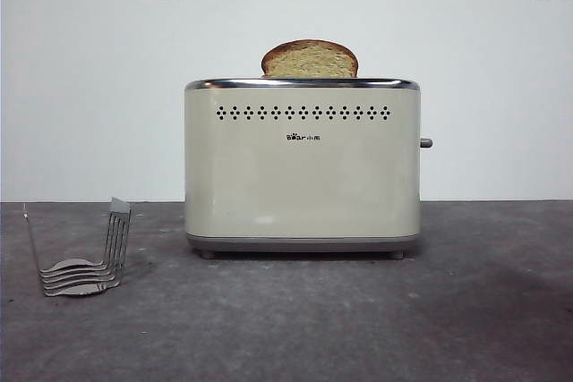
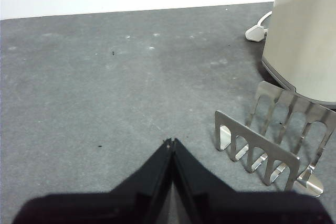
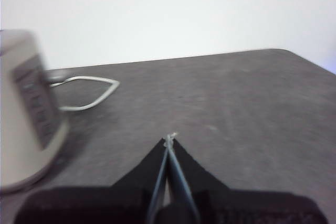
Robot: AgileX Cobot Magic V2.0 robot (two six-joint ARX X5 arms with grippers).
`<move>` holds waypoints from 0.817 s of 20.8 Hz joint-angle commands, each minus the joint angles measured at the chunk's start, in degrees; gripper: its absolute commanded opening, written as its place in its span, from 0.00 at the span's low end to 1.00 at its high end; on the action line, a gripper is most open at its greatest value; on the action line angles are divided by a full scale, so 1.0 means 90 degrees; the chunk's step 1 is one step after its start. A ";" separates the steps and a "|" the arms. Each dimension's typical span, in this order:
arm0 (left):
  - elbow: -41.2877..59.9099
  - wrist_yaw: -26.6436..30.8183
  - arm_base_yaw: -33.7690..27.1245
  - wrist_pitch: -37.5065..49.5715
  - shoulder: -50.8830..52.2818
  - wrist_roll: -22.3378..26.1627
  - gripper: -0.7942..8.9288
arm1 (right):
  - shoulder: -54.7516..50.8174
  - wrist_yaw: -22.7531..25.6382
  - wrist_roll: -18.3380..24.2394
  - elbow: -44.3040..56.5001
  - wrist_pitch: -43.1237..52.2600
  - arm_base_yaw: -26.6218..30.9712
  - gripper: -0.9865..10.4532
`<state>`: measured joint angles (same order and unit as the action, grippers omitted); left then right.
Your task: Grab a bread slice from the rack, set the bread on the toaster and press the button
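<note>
Bread is where you want it: the slice of bread (image 1: 310, 60) stands upright in the top of the toaster (image 1: 303, 167), with only its rounded, dark-crusted upper part showing above the chrome rim. On the toaster's side, the button (image 1: 426, 142) sticks out as a small grey stub, about midway up the body. You can see the rack (image 1: 82, 257) sitting on the table (image 1: 358, 328) well to one side of the toaster, lower than it and holding no bread.

Your left gripper (image 2: 170, 141) hangs over the grey table with its jaws pressed together and nothing between them; the rack (image 2: 273, 140) lies just beside it, with the toaster (image 2: 304, 30) behind. Your right gripper (image 3: 170, 139) is likewise closed tight on nothing, over bare table, with the toaster (image 3: 26, 108) blurred off to one side and a white cable (image 3: 86, 93) lying behind it.
</note>
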<state>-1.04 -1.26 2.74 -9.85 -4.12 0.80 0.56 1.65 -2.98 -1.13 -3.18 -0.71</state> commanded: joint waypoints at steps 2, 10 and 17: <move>0.0068 -0.0029 -0.0017 0.0039 -0.0002 -0.0066 0.08 | -0.0015 -0.0233 0.0345 0.0036 -0.0044 0.0007 0.09; 0.0068 -0.0029 -0.0017 0.0039 -0.0002 -0.0066 0.08 | -0.0015 -0.0209 0.0340 0.0034 -0.0789 0.0007 0.09; 0.0068 -0.0029 -0.0017 0.0036 -0.0002 -0.0066 0.08 | -0.0015 -0.0182 0.0342 0.0034 -0.0801 0.0007 0.09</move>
<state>-1.04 -1.23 2.74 -9.82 -4.16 0.80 0.54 -0.03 -0.14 -1.15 -10.48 -0.71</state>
